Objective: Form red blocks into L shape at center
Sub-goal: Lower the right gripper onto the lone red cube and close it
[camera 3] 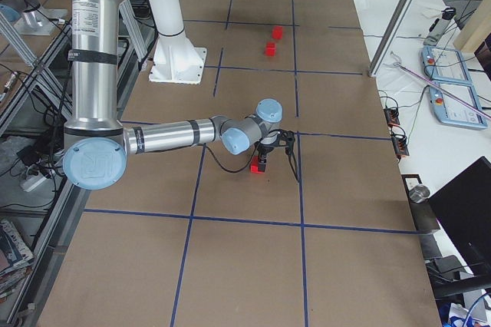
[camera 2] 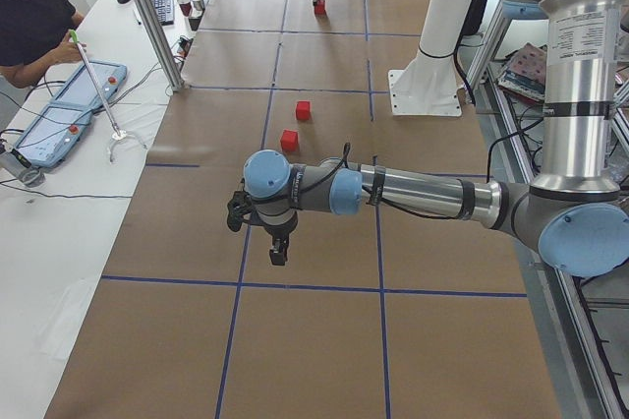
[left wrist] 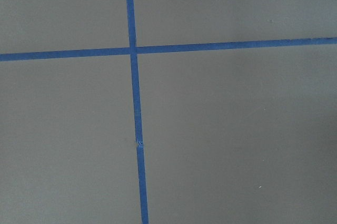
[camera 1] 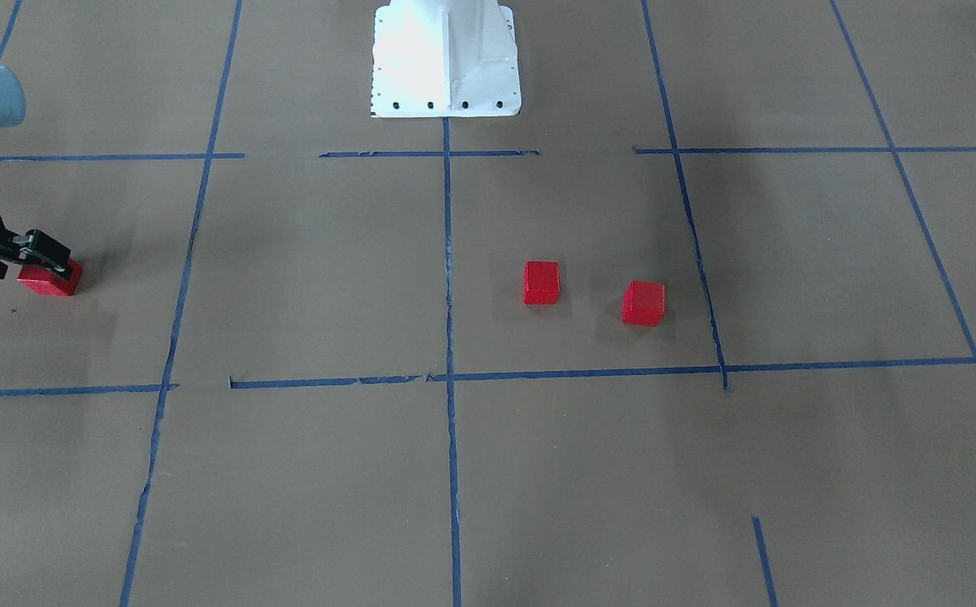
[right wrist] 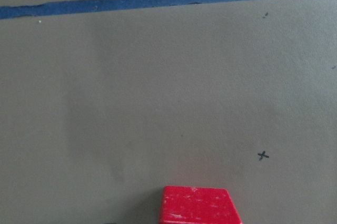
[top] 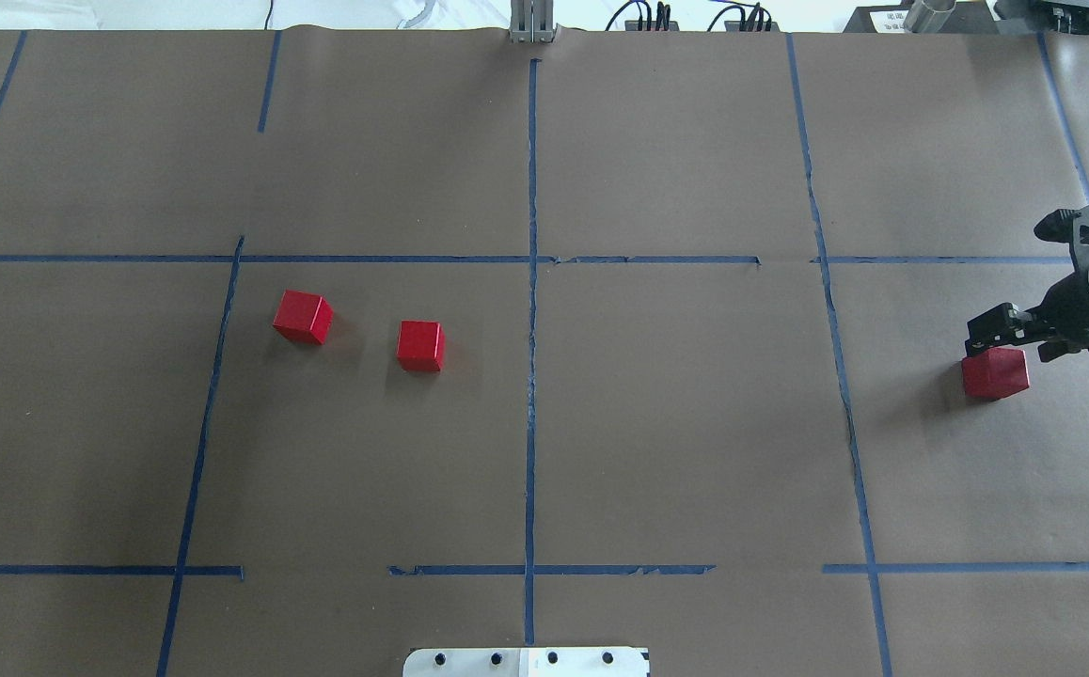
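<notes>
Left gripper [camera 2: 279, 254] only in side view, openness unclear, right gripper [camera 1: 48, 261] perhaps astride red block [camera 1: 53, 282], grip unclear.

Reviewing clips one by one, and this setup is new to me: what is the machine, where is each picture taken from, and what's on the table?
Two robot arms share a paper-covered table marked with blue tape. One camera looks from behind the robot, one faces it, two watch from the table's ends, one rides each wrist. Three red blocks lie there: those two, apart, just left of the middle line; the third block far to the robot's right. The right gripper is down at it; whether it grips is unclear. The left gripper hangs over plain paper.
</notes>
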`<action>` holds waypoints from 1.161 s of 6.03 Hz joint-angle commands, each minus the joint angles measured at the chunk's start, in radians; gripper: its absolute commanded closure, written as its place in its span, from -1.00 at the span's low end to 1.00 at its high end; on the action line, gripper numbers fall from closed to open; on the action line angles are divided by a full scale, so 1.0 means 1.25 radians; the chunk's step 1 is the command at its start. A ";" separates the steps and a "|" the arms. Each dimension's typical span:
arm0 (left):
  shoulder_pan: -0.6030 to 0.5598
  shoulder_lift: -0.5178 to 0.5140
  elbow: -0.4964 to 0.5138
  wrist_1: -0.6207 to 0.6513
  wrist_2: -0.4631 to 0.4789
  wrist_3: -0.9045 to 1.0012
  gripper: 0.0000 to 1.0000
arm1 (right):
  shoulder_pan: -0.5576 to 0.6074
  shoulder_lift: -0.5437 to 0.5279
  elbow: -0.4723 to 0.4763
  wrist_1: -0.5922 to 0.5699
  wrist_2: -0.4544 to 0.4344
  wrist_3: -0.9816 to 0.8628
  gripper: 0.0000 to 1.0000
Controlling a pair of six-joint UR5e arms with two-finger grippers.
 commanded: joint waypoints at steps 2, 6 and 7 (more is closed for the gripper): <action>0.000 0.001 -0.005 0.000 0.000 0.000 -1.00 | -0.029 0.000 -0.020 -0.001 -0.001 0.001 -0.98; 0.000 0.001 -0.005 0.000 0.000 -0.001 -1.00 | -0.032 0.000 -0.014 -0.001 0.000 0.000 1.00; 0.000 -0.004 -0.011 0.001 0.000 -0.001 -1.00 | -0.034 0.016 0.047 -0.012 0.001 0.013 1.00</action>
